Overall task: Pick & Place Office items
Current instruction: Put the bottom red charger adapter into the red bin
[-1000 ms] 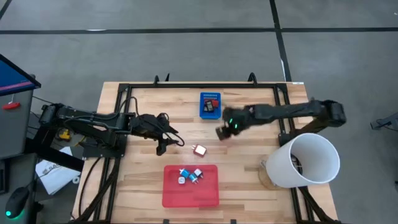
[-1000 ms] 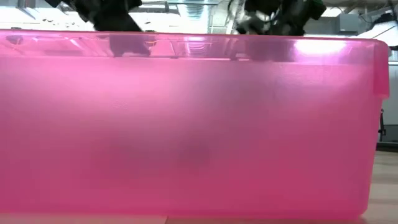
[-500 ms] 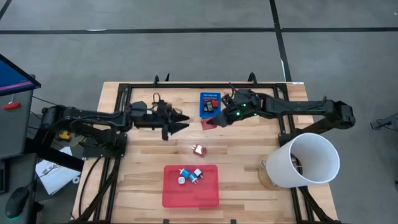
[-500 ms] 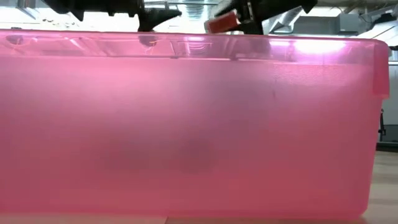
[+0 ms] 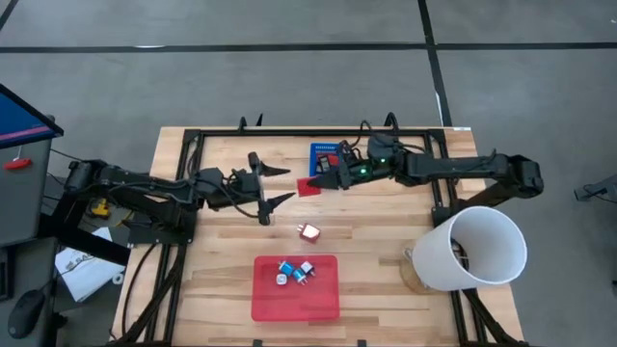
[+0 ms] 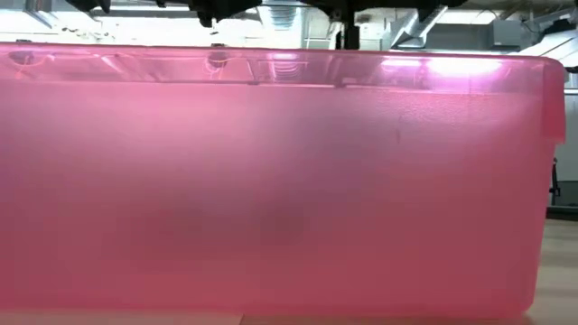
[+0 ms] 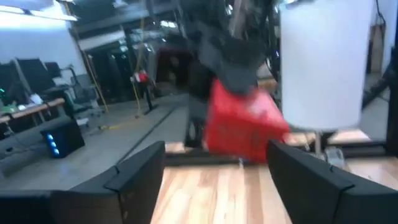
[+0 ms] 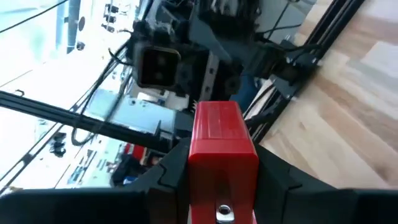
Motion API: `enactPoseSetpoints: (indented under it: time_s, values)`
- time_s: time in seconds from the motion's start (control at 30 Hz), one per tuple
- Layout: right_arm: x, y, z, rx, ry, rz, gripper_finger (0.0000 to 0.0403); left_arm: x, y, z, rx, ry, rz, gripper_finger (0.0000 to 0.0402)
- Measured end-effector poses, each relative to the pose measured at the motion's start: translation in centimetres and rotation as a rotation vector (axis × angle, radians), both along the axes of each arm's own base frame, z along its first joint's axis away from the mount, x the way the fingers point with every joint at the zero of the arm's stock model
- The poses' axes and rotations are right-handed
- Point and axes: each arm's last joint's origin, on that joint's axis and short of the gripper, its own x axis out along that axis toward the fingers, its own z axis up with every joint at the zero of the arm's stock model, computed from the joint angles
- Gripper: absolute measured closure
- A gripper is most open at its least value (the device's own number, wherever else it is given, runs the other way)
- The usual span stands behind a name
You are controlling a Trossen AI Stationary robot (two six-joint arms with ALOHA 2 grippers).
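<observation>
No legible brand, label or writing is shown on any item.

The wooden table (image 5: 386, 241) is taken as the base surface, and the blue perforated bin (image 5: 326, 154) at the middle of its far edge is used as the landmark. A large white cylinder (image 5: 474, 248) is seen standing upright, well to the right of the bin and nearer the front edge of the table. The red tray (image 5: 295, 301) is located well in front of the bin, at the front edge of the table; several small blue and white pieces (image 5: 294, 273) are held inside its far half. In the low view, almost the whole picture is filled by the tray's translucent pink wall (image 6: 271, 181).

The bin itself is seen to contain a black piece and a red piece (image 5: 325, 164), partly covered by the right arm.

The right gripper (image 5: 318, 182) is positioned just in front of the bin and slightly to its left. A red block (image 5: 308, 186) is pinched between its fingers, as confirmed in the right wrist view, where the block (image 8: 221, 140) is clamped on both sides by the dark fingers.

The left gripper (image 5: 277, 185) is positioned to the left of the bin, facing the red block. Its fingers are spread wide apart, and in the left wrist view the block (image 7: 242, 127) is framed between the fingers (image 7: 140, 180) without being touched.

A single red and white piece (image 5: 308, 231) is found on the bare table, between the bin and the tray.
</observation>
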Motion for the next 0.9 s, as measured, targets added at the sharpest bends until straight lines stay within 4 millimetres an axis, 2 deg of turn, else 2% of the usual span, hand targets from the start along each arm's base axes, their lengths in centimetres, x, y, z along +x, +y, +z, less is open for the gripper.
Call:
enactPoseSetpoints:
  time_s: [0.13, 0.27, 0.43, 0.63, 0.9]
  values:
    - [1.3, 0.2, -1.0, 0.037, -0.017, 0.044, 0.0295, -0.1, 0.0, 0.3, -0.004, -0.027, -0.003, 0.0103]
    - [2.1, 0.2, -1.1, 0.075, -0.086, 0.079, 0.0295, -0.2, -0.4, 0.5, -0.012, -0.044, -0.028, 0.0089]
    - [2.1, 0.0, -0.9, 0.095, -0.104, 0.079, 0.0295, -0.3, -1.3, 1.2, -0.008, -0.059, -0.061, 0.0080]
    - [2.2, -0.1, -0.8, 0.106, -0.120, 0.068, 0.0295, -0.3, -1.5, 1.3, -0.008, -0.022, -0.068, 0.0080]
    - [2.3, -0.2, -0.7, 0.106, -0.134, 0.026, 0.0295, -1.5, -1.7, 1.1, -0.009, 0.066, -0.080, 0.0084]
